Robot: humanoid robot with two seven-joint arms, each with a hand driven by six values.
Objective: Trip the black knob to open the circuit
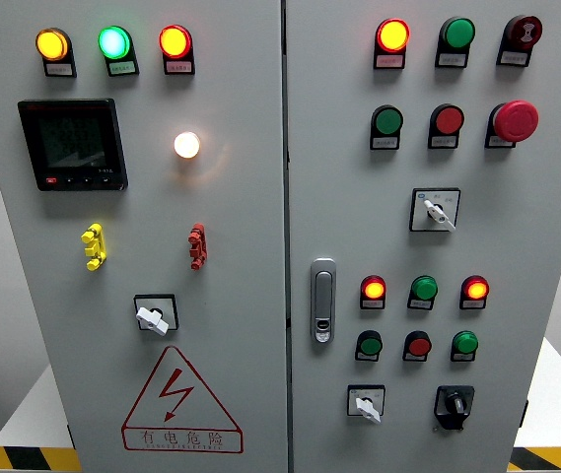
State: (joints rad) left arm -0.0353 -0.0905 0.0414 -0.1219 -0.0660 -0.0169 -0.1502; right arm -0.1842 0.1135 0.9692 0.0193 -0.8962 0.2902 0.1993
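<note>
One black knob sits at lower right of the grey panel, its handle's long axis near vertical, pointing up; neither robot hand visible, grip state indeterminable

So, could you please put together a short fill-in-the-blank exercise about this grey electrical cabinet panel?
1. The black rotary knob sits at the lower ____ corner of the right door.
2. The triangular red warning sign is on the ____ door.
3. Beside the yellow plastic clip hangs a ____ clip of the same shape.
4. The big red mushroom-shaped stop button is mounted on the ____ door.

Missing words: right; left; red; right
</note>
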